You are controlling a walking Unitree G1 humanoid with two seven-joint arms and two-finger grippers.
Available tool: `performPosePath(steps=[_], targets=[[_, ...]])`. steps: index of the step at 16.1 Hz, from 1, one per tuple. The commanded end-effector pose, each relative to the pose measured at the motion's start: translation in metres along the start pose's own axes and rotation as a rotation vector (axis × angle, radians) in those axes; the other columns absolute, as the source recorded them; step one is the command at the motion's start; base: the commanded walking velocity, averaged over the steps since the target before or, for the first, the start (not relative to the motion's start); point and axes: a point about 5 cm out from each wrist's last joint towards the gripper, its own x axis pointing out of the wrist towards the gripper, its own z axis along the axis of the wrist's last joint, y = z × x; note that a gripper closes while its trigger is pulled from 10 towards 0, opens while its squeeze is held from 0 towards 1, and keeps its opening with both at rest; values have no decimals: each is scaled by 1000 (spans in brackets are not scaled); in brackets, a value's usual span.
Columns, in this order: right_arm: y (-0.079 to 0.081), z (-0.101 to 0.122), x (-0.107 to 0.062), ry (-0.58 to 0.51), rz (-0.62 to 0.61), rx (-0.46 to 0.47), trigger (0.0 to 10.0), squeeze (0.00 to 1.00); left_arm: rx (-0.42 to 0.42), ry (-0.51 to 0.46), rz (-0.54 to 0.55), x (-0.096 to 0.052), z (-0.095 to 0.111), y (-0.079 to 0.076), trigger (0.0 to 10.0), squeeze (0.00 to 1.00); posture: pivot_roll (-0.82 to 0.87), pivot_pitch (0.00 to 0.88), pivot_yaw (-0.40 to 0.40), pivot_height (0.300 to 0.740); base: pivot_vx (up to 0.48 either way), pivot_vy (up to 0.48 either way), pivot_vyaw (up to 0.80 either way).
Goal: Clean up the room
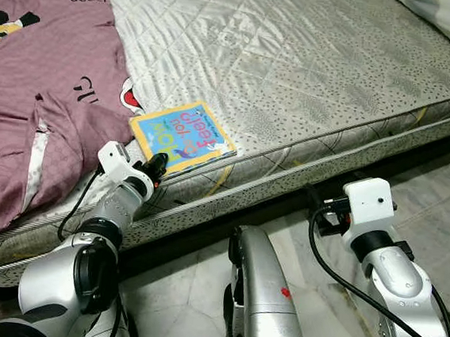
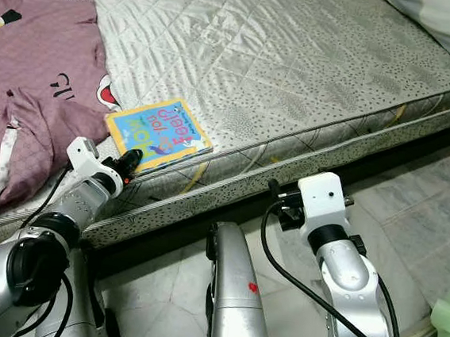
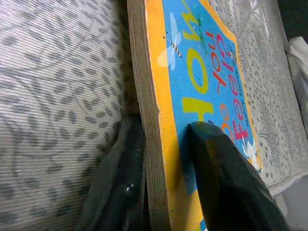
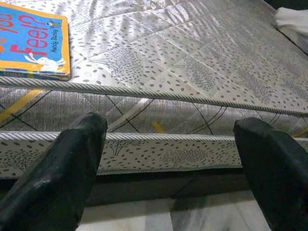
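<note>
Left gripper [image 1: 158, 164] pinching the near corner of the children's board book [image 1: 182, 136] at the mattress [image 1: 313, 81] edge

The book lies flat near the front edge of the bare mattress, at about 10 o'clock from the head view's centre, just beside the maroon printed blanket [image 1: 34, 78]. In the left wrist view one finger [image 3: 226, 178] presses on the cover and the other sits under the page edge — jaws closed on the book. My judgement: the bite is shallow, so lift slowly and keep the book level, or it may pivot out. The left arm reaches forward, low, wrist angled up over the piping. The right gripper [image 4: 168, 159] hovers before the mattress side at about 4 o'clock — fingers spread wide, holding nothing.
</note>
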Motion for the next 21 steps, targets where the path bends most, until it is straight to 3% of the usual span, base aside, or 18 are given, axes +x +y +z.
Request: performPosePath(steps=[1,7,12,18,21], targets=[[-2,4,-1,-13,2,-15,10000,0,1,86,10,-1,-18,2,0,0,-429,183,-52,483,0,0,0],[-2,6,5,-24,7,-21,10000,0,13,95,3,-1,-19,2,0,0,-422,166,-54,483,0,0,0],[-3,7,10,-36,1,-27,10000,0,46,61,20,0,-9,1,0,0,-412,145,-49,483,0,0,0],[4,13,30,-83,-2,-2,10000,0,195,-27,58,2,18,-1,0,0,-356,91,-33,483,0,0,0],[12,17,43,-115,-6,21,10000,0,297,-112,61,2,44,-7,0,0,-315,54,-12,483,0,0,0]])
